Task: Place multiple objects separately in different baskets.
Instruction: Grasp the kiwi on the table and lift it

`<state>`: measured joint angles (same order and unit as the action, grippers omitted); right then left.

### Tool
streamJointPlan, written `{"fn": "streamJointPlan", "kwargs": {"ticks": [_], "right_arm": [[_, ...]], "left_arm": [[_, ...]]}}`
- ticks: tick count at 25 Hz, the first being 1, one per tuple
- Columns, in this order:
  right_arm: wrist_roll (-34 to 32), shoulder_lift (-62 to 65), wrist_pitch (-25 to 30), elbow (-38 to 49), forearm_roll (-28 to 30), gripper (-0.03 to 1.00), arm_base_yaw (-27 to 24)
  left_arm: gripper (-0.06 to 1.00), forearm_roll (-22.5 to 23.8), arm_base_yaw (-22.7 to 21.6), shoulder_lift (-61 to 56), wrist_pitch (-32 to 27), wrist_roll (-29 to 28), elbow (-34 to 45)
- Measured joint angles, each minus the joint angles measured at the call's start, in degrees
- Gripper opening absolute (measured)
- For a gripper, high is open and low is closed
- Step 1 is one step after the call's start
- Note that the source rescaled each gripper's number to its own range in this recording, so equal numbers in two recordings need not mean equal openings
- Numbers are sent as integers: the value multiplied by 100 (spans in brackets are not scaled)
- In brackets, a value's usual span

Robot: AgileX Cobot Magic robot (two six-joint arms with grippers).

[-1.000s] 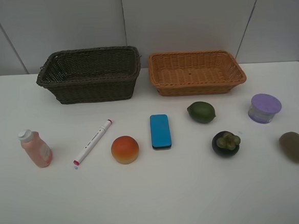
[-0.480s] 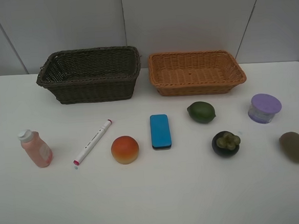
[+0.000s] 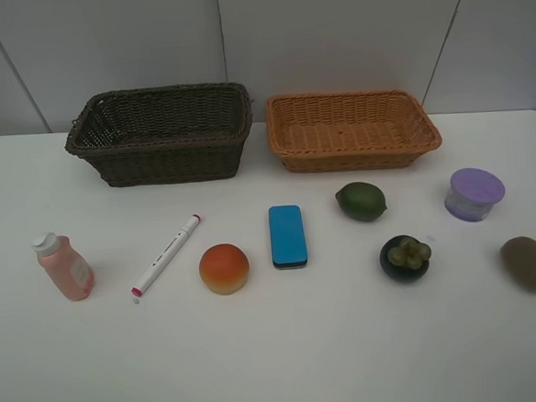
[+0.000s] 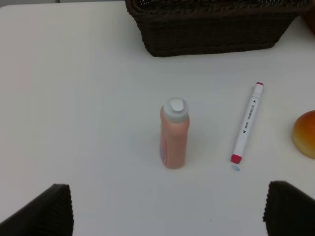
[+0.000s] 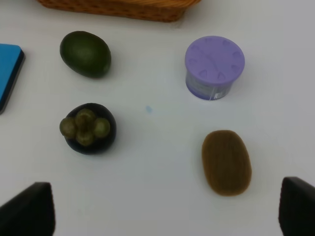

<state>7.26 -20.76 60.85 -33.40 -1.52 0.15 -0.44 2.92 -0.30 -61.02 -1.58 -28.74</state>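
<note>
The dark basket (image 3: 169, 162) and the orange basket (image 3: 352, 158) stand side by side at the back of the table (image 3: 279, 357), dark on the left, close together but not touching. All eight items lie on the table in front of them, outside both baskets and apart from one another. From the left: the bottle (image 3: 65, 268) stands upright, the marker (image 3: 166, 255) lies slanted, then come the fruit (image 3: 224, 268), the eraser (image 3: 287, 235) lying flat, the lime (image 3: 360, 201) near the orange basket, the mangosteen (image 3: 404, 258) further forward, the jar (image 3: 475, 194) upright, and the kiwi (image 3: 531, 264) farthest right. The left gripper (image 4: 170, 209) hangs over the table near the bottle, jaws spread wide, holding nothing. The right gripper (image 5: 165, 204) hangs near the mangosteen and kiwi, jaws equally wide and empty
</note>
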Motion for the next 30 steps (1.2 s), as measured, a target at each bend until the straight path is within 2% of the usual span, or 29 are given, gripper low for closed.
{"fn": "streamJointPlan", "kwargs": {"ticks": [5, 12, 23, 30], "right_arm": [[252, -779, 299, -364, 152, 99, 0], [644, -1767, 312, -567, 730, 99, 0], [1239, -3075, -53, -594, 1007, 99, 0], [1326, -3790, -316, -603, 1316, 99, 0]], "left_arm": [[100, 0, 0, 0, 0, 0, 0], [100, 0, 0, 0, 0, 0, 0], [100, 0, 0, 0, 0, 0, 0], [100, 0, 0, 0, 0, 0, 0]]}}
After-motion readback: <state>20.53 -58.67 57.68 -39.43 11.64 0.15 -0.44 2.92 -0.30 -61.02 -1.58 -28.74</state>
